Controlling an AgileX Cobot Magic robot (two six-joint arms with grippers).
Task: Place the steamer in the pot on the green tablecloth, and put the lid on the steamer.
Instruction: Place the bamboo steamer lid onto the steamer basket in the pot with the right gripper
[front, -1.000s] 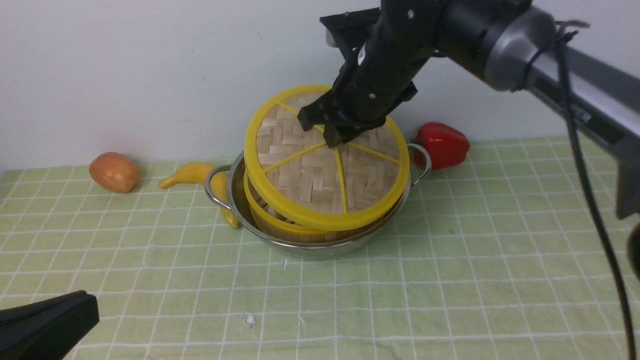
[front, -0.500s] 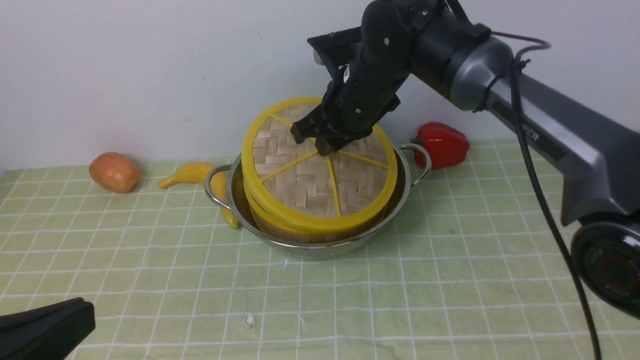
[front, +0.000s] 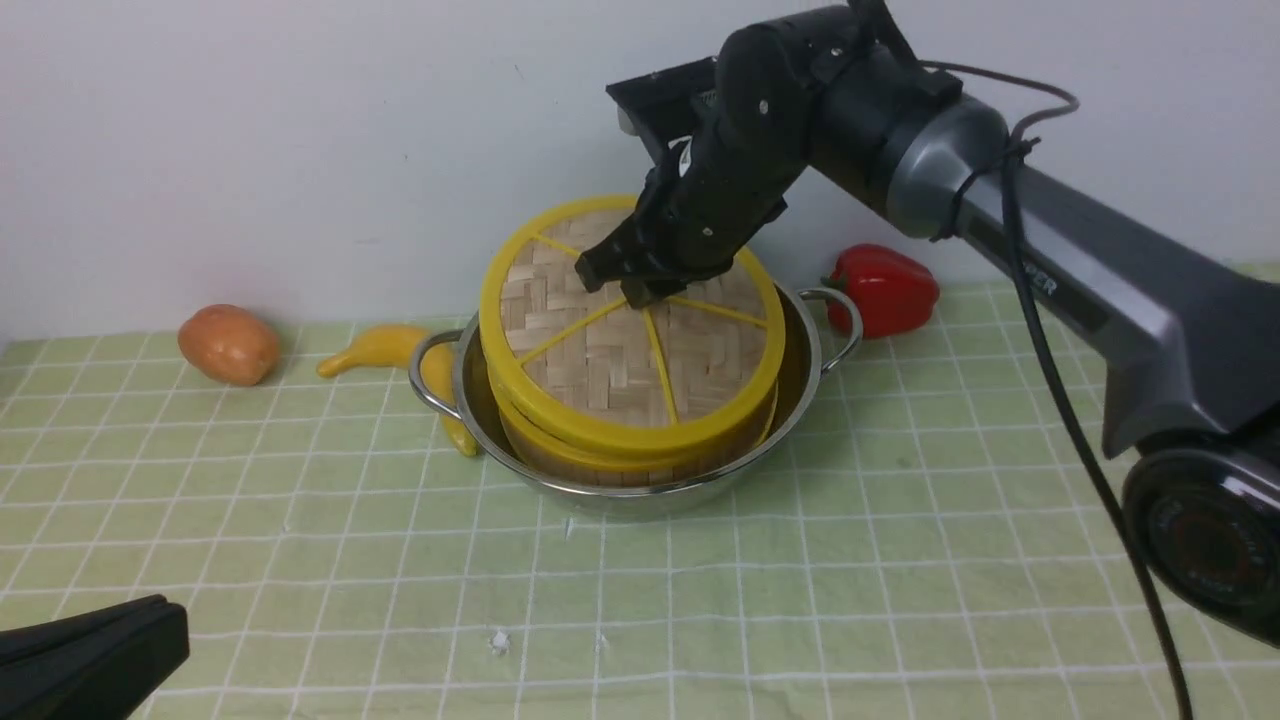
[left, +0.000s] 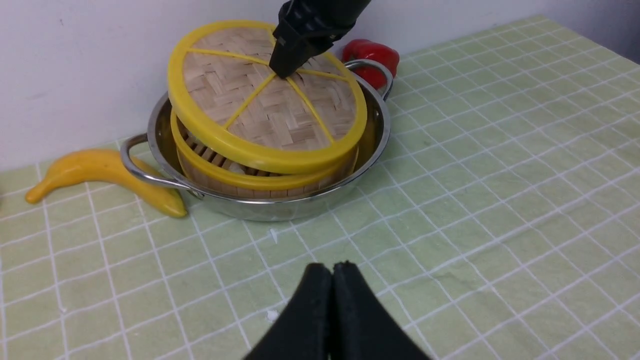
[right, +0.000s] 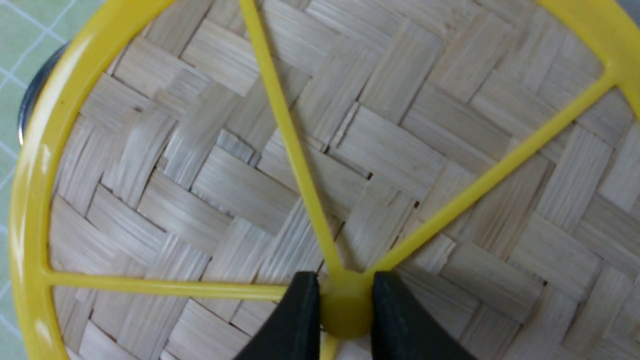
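The steamer (front: 560, 462) sits inside the steel pot (front: 640, 497) on the green tablecloth (front: 900, 560). The woven lid (front: 610, 350) lies tilted over the steamer. In the left wrist view, a gap shows between the lid (left: 270, 110) and the steamer rim (left: 250, 181) on one side. My right gripper (front: 640, 290) is shut on the lid's central yellow knob (right: 345, 307), one finger on each side. My left gripper (left: 332, 267) is shut and empty, high over the cloth in front of the pot (left: 280, 209).
A yellow banana (front: 385, 345) lies against the pot's left handle. An orange fruit (front: 228, 343) is further left, and a red pepper (front: 885, 288) sits behind the right handle. A white wall rises close behind the pot.
My right gripper has lowered the lid and shifted it slightly left. The lid now tilts less and sits close over the steamer. The left gripper has barely moved.
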